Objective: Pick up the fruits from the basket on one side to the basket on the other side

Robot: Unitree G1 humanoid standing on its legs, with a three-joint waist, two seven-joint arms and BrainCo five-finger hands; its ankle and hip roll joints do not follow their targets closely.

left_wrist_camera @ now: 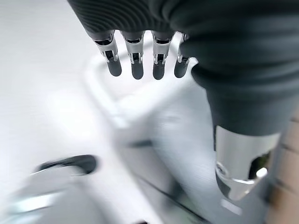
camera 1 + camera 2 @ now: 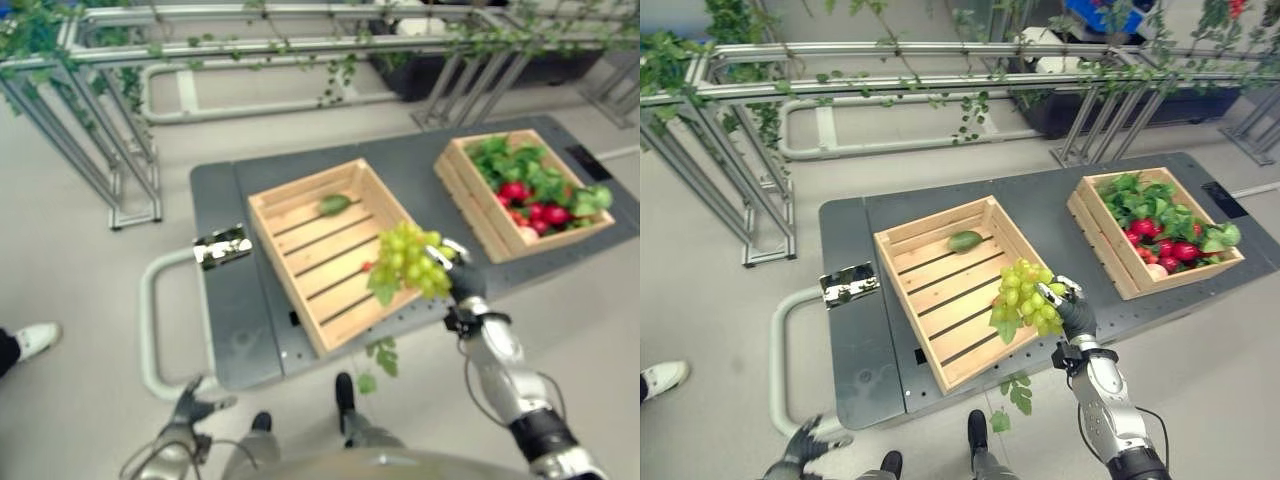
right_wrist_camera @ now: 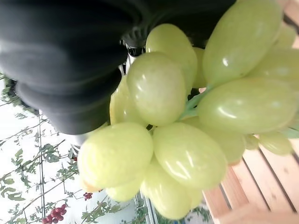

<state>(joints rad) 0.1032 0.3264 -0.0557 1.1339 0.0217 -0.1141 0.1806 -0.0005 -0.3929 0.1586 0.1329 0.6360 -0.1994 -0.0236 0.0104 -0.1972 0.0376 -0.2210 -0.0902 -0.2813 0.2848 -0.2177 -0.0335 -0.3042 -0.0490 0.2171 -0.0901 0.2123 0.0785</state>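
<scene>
A bunch of green grapes (image 2: 408, 262) with a leaf hangs over the near right corner of the left wooden crate (image 2: 285, 215), and my right hand (image 2: 1076, 314) is shut on it. In the right wrist view the grapes (image 3: 177, 121) press against the dark cover. That crate holds one green fruit (image 2: 965, 241) near its far side and a small red thing by the grapes. The right wooden crate (image 2: 1095, 235) is full of red fruits (image 2: 1170, 249) and green leaves. My left hand (image 2: 190, 408) hangs low beside the cart, its fingers (image 1: 135, 63) straight.
Both crates stand on a grey cart top (image 2: 225, 300) with a pale tubular handle (image 2: 150, 330) on its left. A small shiny object (image 2: 222, 246) lies left of the crate. A metal frame with vines (image 2: 120, 70) stands behind. A person's white shoe (image 2: 35, 340) shows at far left.
</scene>
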